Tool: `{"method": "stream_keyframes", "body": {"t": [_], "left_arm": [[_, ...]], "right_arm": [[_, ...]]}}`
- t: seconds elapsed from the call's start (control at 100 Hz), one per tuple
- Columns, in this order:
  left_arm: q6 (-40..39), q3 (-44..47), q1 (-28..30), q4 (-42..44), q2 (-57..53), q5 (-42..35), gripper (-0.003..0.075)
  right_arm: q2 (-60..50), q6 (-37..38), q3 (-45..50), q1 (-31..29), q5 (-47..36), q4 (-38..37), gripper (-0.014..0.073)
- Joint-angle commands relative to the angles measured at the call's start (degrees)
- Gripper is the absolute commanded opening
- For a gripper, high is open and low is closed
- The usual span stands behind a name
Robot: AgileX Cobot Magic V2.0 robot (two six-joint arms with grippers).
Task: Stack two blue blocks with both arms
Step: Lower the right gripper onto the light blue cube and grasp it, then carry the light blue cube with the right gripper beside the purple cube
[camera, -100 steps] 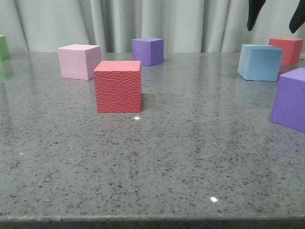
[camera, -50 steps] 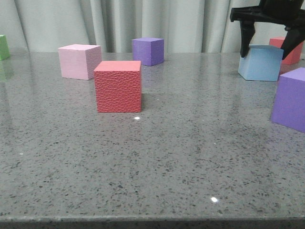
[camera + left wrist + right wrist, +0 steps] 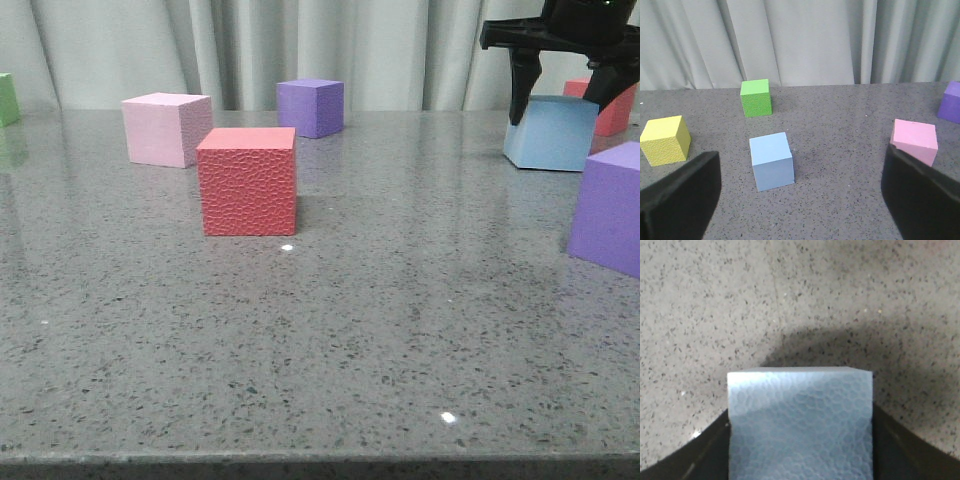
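Note:
One pale blue block (image 3: 553,135) sits at the far right of the table. My right gripper (image 3: 558,104) straddles it from above with a black finger on each side. In the right wrist view the block (image 3: 800,420) fills the gap between the fingers (image 3: 707,452), which press on both its sides, so my right gripper (image 3: 800,452) is shut on it. The second blue block (image 3: 771,161) shows only in the left wrist view, standing free on the table. My left gripper (image 3: 801,172) is wide open and empty, short of that block and apart from it.
The front view shows a red textured cube (image 3: 247,182), a pink cube (image 3: 165,128), a purple cube at the back (image 3: 311,107), a large purple cube (image 3: 608,205) right of centre and a red cube (image 3: 612,108) behind the gripper. Near the left gripper stand green (image 3: 756,97), yellow (image 3: 665,140) and pink (image 3: 914,141) cubes.
My right gripper came down from above the table onto the blue block and closed round it. The block has shifted slightly to the right.

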Motion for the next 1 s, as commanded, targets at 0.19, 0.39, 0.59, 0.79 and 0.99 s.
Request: {"method": "stream_keyframes", "body": {"t": [0.19, 0.39, 0.59, 0.79, 0.99], "left_arm": [[-0.2, -2.1, 0.2, -0.5, 0.2, -4.5, 0.0619], [-0.2, -2.1, 0.2, -0.5, 0.2, -4.1, 0.0619], [-0.2, -2.1, 0.2, -0.5, 0.2, -3.7, 0.0619], [-0.2, -2.1, 0.2, -0.5, 0.2, -3.7, 0.0619], [-0.2, -2.1, 0.2, -0.5, 0.2, -3.7, 0.0619]], "right_arm": [[-4.6, -1.0, -8.4, 5.6, 2.0, 2.7, 0.0315], [-4.5, 1.5, -13.0, 13.7, 2.6, 2.7, 0.0315], [-3.6, 4.0, -14.4, 19.3, 0.4, 2.7, 0.0315], [0.1, 7.1, -15.9, 22.0, -1.3, 2.7, 0.0315], [2.1, 9.9, -15.9, 22.6, -2.6, 2.7, 0.0315]]}}
